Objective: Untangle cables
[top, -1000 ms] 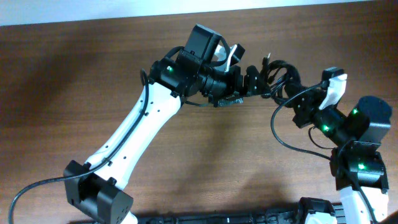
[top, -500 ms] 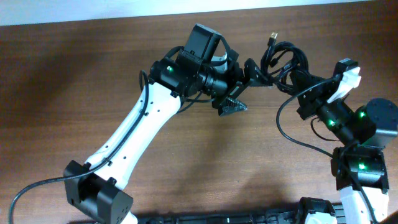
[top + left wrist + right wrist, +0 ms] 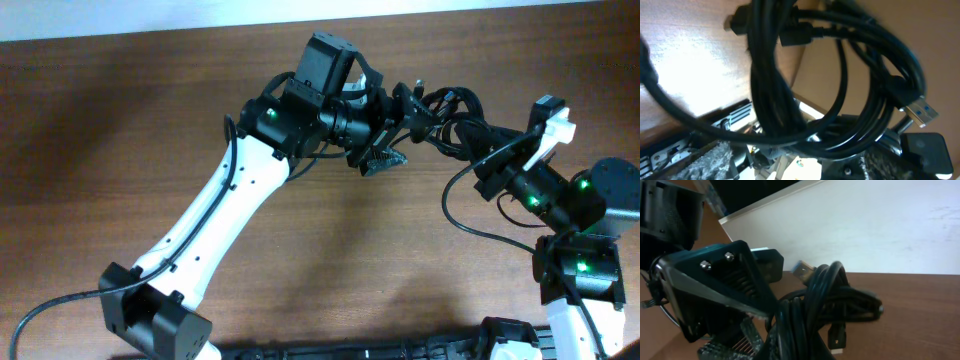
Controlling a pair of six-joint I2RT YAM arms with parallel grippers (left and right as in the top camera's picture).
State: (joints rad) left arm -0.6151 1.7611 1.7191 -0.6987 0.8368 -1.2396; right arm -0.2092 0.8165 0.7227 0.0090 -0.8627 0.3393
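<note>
The cables (image 3: pixel 452 112) are a tangled bundle of thin black cords held up between my two arms near the far table edge. My right gripper (image 3: pixel 482 150) is shut on the bundle's right side. In the right wrist view the cords (image 3: pixel 825 300) run down into its jaws (image 3: pixel 807 352), with a small plug (image 3: pixel 837 337) hanging beside them. My left gripper (image 3: pixel 397 130) is open, one finger on each side of the bundle's left end. In the left wrist view the loops (image 3: pixel 840 75) cross in front of the spread jaws (image 3: pixel 805 167), and a USB plug (image 3: pixel 920 110) sticks out on the right.
The brown wooden table (image 3: pixel 120 150) ends at a white strip (image 3: pixel 200 15) along the far edge, close behind the bundle. The right arm's own thicker black wire (image 3: pixel 455 215) loops below its wrist. My left gripper's body (image 3: pixel 725 295) fills the left of the right wrist view.
My left gripper has started closing its fingers around the bundle. My right gripper lifted the bundle toward the far edge, then came back slightly left and lower.
</note>
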